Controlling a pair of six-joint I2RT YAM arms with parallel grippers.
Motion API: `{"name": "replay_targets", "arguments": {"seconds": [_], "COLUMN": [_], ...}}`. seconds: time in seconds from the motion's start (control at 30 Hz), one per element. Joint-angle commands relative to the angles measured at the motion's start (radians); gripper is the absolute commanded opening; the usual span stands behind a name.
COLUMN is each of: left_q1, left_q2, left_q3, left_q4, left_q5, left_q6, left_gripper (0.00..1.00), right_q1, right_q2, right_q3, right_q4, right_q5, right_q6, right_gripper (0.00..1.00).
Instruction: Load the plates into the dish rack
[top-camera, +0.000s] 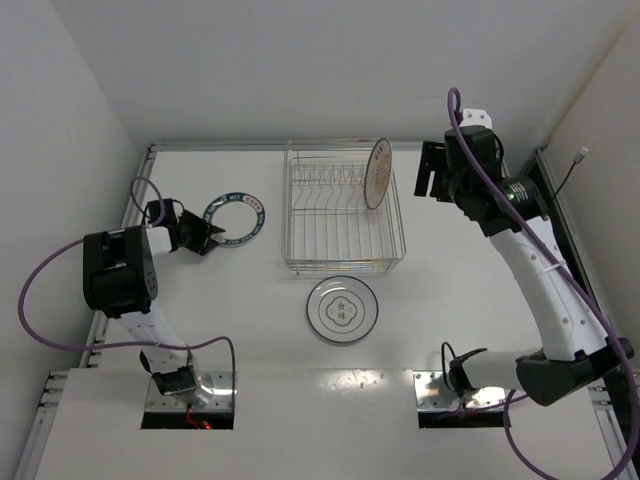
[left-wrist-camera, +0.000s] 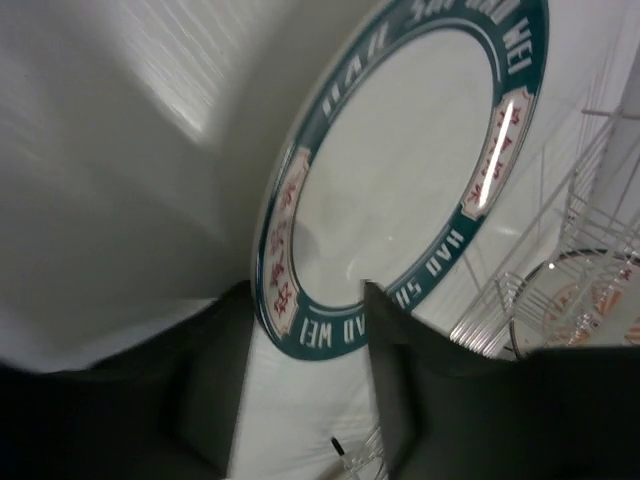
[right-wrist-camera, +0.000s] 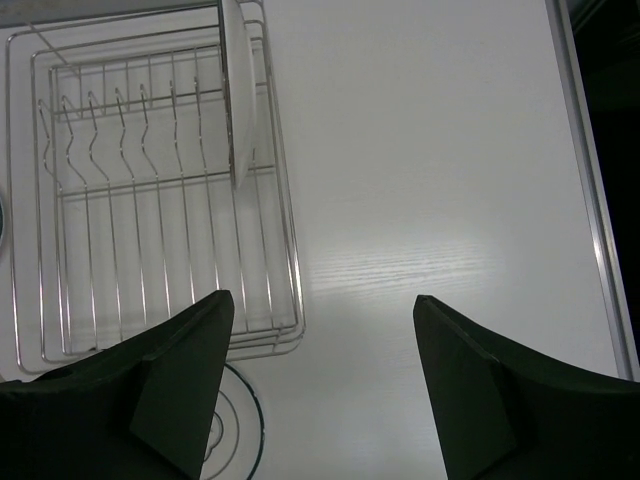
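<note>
Teal-banded plate (top-camera: 235, 219) rim between left fingers (left-wrist-camera: 205, 385), orange plate (top-camera: 379, 172) at rack (top-camera: 286, 210) edge

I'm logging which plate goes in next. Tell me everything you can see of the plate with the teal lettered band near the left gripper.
The lettered plate is round and glossy white, like glazed ceramic. Its rim has a dark teal band with pale lettering and small cream panels of red characters. It appears to lie flat on the table, left of the dish rack and outside it. The open left gripper flanks its near rim; contact cannot be judged.
</note>
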Motion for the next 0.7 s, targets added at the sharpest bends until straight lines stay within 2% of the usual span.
{"name": "replay_targets", "arguments": {"seconds": [0.0, 0.17, 0.2, 0.23, 0.33, 0.47, 0.57, 0.63, 0.67], "left_q1": [0.018, 0.018, 0.027, 0.027, 0.046, 0.064, 0.064, 0.064, 0.055], "left_q2": [0.083, 0.134, 0.143, 0.143, 0.046, -0.149, -0.252, -0.340, -0.367], "left_q3": [0.003, 0.012, 0.012, 0.012, 0.012, 0.064, 0.131, 0.131, 0.131], "left_q4": [0.021, 0.021, 0.021, 0.021, 0.012, -0.047, -0.072, -0.060, -0.045], "left_q5": [-0.081, -0.062, -0.053, -0.039, 0.014, 0.076, 0.155, 0.232, 0.254], "left_q6": [-0.009, 0.000, 0.000, 0.000, 0.020, 0.065, 0.085, 0.060, 0.045], "left_gripper": [0.33, 0.20, 0.15, 0.07, 0.00, 0.00, 0.00, 0.00, 0.00], "right_q1": [-0.013, -0.024, -0.024, -0.033, -0.033, -0.042, -0.060, -0.069, -0.070], "right_q2": [-0.027, -0.027, -0.038, -0.038, -0.047, -0.058, -0.079, -0.091, -0.091], "right_q3": [0.032, 0.032, 0.032, 0.032, 0.021, -0.025, -0.066, -0.122, -0.146], "right_q4": [-0.011, -0.011, -0.020, -0.020, -0.020, 0.029, 0.099, 0.168, 0.258], "right_q5": [0.000, -0.020, -0.020, -0.020, -0.043, -0.112, -0.241, -0.424, -0.583], "right_q6": [-0.015, -0.015, -0.015, -0.015, -0.015, -0.015, -0.015, -0.015, -0.015], "right_gripper": [0.70, 0.70, 0.70, 0.70, 0.70, 0.70, 0.70, 0.70, 0.70]}}
